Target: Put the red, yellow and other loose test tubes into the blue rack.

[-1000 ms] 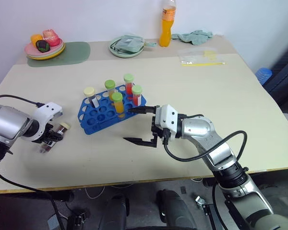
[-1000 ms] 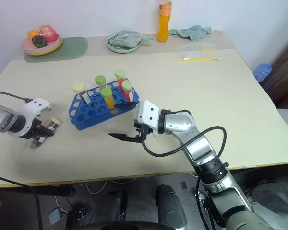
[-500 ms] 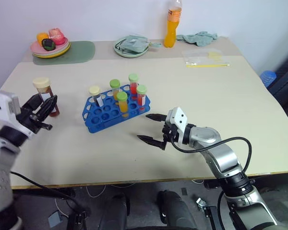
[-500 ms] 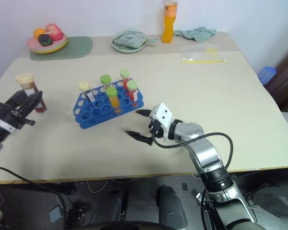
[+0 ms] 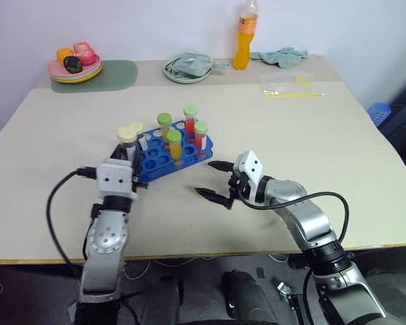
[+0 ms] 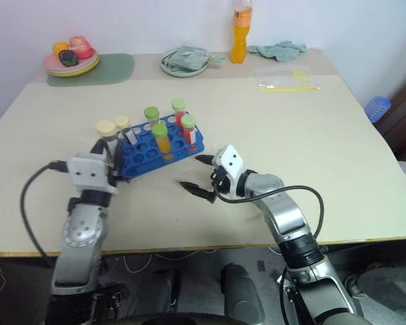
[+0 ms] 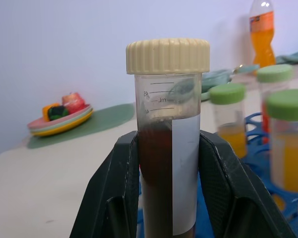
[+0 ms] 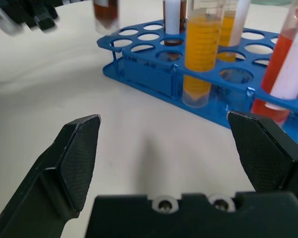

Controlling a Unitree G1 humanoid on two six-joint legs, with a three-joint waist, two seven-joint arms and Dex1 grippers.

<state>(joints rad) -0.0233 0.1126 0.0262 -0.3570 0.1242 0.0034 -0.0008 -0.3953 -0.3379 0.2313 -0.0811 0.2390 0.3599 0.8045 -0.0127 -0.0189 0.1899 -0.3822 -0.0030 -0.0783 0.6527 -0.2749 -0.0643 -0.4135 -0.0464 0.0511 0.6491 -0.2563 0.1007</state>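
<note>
beige tabletop (image 5: 311, 128) against a pale wall, holding everything in reach. near its middle, bright blue plastic rack with rows of round holes (image 5: 164, 157), set at a slant. standing upright in that rack: clear screw-cap tube of yellow-orange liquid with green cap (image 5: 174, 146), two clear tubes of red liquid with green caps (image 5: 189, 120) (image 5: 201, 136), another green-capped tube (image 5: 164, 124) behind, and a cream-capped tube (image 5: 137, 132) toward the rack's left end.

left gripper (image 5: 127, 154) at the rack's left end, closed tight around a clear tube of dark purplish liquid with cream ribbed cap and white label strip (image 7: 168, 139); tube upright, clamped between the two black fingers (image 7: 111, 198) well below the cap, just beside the blue rack and not yet in a hole.

right gripper (image 5: 212, 181) just off the rack's near right corner, low over the bare table, spread wide with nothing between its black fingertips (image 8: 77, 153); rack front edge close ahead in the right wrist view.

along the far edge: pink and yellow stacked plates with toy fruit (image 5: 76, 66) on a grey-green mat (image 5: 105, 74), pale green dish with a folded cloth (image 5: 187, 66), orange drink bottle (image 5: 242, 42), crumpled teal rag (image 5: 280, 55), clear plastic bag with a yellow strip (image 5: 291, 84).
</note>
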